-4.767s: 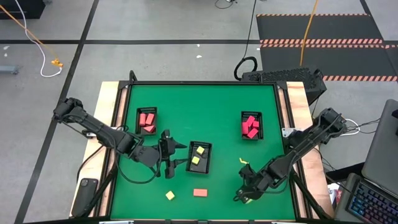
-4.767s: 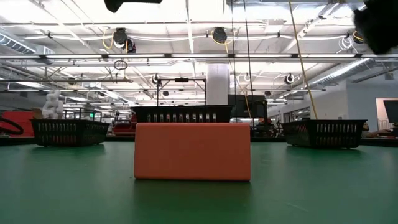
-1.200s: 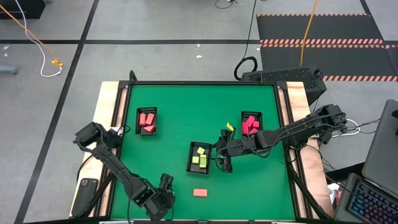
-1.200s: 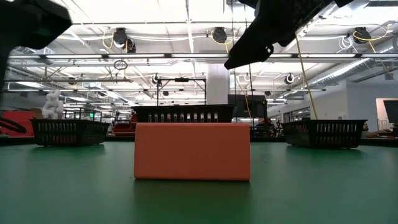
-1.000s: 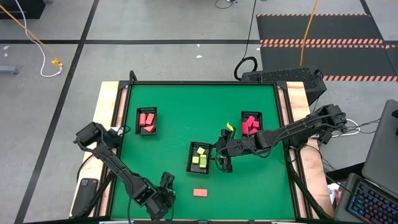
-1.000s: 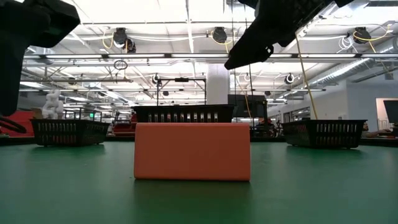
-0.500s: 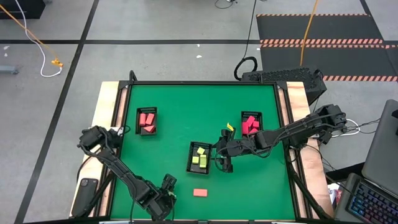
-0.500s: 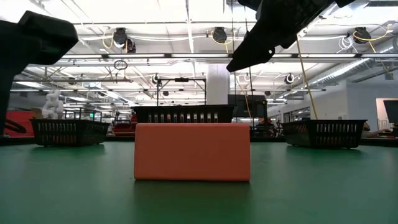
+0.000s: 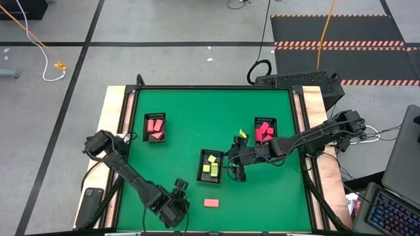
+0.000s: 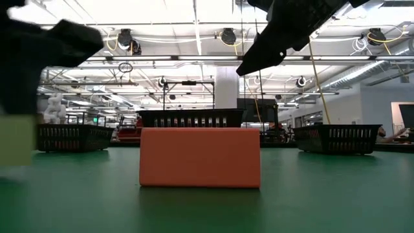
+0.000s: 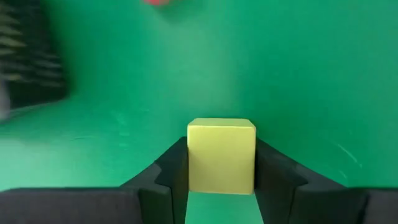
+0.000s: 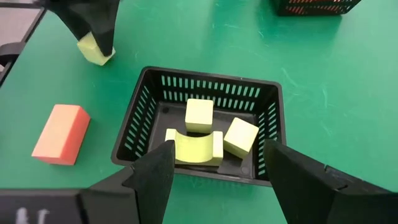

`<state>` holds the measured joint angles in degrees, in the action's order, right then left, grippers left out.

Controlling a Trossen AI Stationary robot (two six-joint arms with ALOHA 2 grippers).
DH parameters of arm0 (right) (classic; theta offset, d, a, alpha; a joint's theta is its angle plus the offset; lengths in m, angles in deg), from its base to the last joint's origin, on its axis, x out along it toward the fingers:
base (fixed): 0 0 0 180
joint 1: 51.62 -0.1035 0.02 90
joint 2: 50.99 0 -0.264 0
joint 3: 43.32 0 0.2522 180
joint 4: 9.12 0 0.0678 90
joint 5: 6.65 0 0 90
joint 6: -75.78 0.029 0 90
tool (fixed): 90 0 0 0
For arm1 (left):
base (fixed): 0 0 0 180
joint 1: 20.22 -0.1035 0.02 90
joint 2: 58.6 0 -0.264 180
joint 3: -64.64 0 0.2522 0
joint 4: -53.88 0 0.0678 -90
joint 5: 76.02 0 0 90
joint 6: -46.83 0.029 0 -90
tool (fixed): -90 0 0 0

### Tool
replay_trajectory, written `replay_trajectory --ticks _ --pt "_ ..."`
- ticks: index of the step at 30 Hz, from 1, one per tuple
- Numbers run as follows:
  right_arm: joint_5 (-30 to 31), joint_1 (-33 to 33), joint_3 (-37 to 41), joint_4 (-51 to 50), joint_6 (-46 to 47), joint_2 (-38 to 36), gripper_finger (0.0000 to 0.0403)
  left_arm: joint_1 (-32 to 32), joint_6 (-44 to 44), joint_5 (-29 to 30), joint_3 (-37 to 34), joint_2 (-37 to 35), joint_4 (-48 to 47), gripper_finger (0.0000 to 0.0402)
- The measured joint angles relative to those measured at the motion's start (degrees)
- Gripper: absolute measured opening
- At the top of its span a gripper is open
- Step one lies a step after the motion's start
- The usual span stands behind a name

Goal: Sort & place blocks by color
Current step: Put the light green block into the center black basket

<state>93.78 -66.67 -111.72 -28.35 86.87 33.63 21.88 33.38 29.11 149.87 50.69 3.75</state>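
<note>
My left gripper is near the table's near edge, shut on a pale yellow cube. A salmon-orange bar lies flat on the green table to its right and shows in the middle of the low view. My right gripper hangs open over the middle black tray, which holds several pale yellow blocks. The left tray holds salmon blocks and the right tray holds pink-red ones. My left gripper pinches the yellow cube by two opposite side faces, one finger on each side. The fingers come from above, pointing down, as the right wrist view shows. Whether the cube is clear of the table or on it, I cannot tell.
The three trays stand in the table's middle band. The table's raised rim runs round the green mat. Open green surface lies beyond the trays toward the far edge and on the near right.
My left gripper has moved toward the table's near edge and shut on the yellow cube, and now shows at the low view's left side. The bar and the trays have stayed put.
</note>
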Motion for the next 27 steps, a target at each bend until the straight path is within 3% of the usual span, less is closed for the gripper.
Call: replay_trajectory --ticks 5,10,21,27 --pt "0.1 0.1 0.0 -1.7 0.7 -1.6 0.0238 -4.8 -2.2 3.9 1.7 -5.5 -1.5 0.0132" --pt "0.3 0.1 0.0 -3.0 3.3 -5.5 0.0238 -10.5 1.1 7.6 2.3 -10.8 0.9 0.0132" --pt "0.2 -1.2 3.2 -3.1 5.4 -10.9 0.0238 -20.2 4.4 2.3 2.3 -6.8 7.6 0.0137" --pt "0.7 -1.0 6.5 -2.9 7.3 -13.9 0.0238 -21.9 2.9 -0.4 2.3 -6.7 8.2 0.0297"
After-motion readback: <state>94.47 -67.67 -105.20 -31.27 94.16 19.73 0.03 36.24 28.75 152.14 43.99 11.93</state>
